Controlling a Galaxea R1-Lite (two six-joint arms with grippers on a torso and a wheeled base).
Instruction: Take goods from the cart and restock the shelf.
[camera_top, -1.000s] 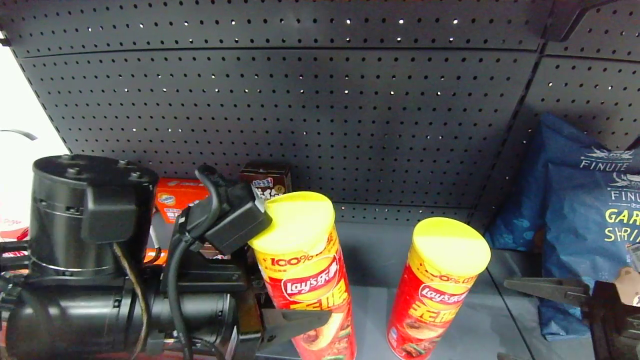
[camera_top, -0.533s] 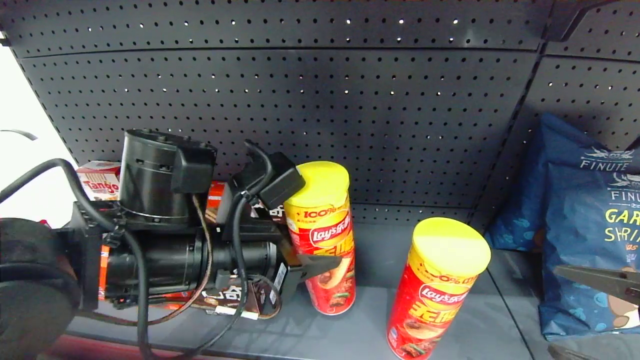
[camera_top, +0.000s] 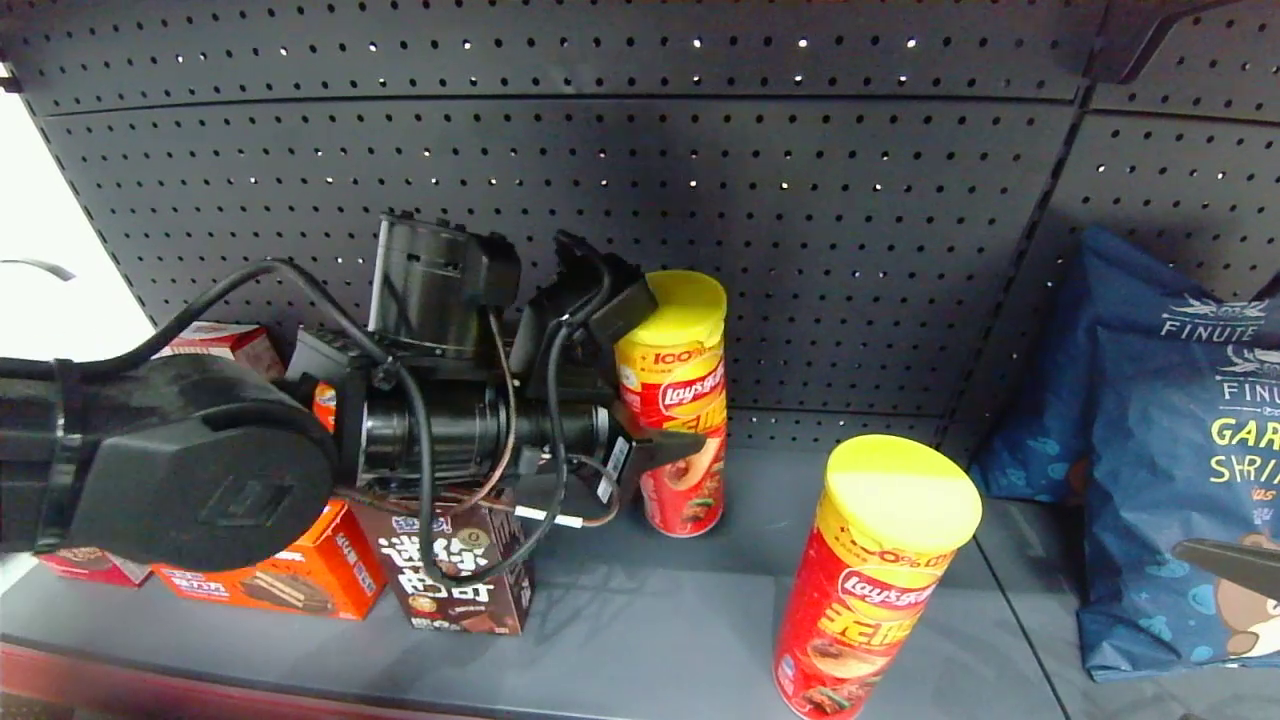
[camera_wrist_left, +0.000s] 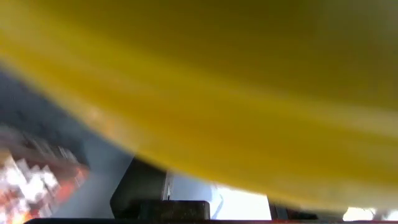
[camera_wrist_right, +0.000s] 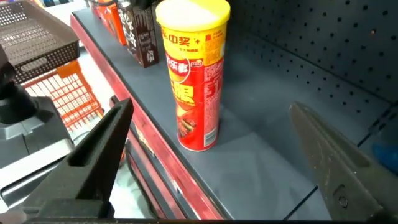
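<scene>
One red, yellow-topped chip can (camera_top: 672, 385) | upright | gripped by left claw (camera_top: 676, 440)

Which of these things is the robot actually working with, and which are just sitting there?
In the job:
left pincer, shut on the yellow-lidded chip can near the back wall
the shelf
right pincer, open and empty

Just there:
second chip can near the front edge
blue snack bags
brown chocolate box
orange biscuit box

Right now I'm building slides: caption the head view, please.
Left gripper holds a chip can upright deep on the shelf; a second can stands nearer the front.
</scene>
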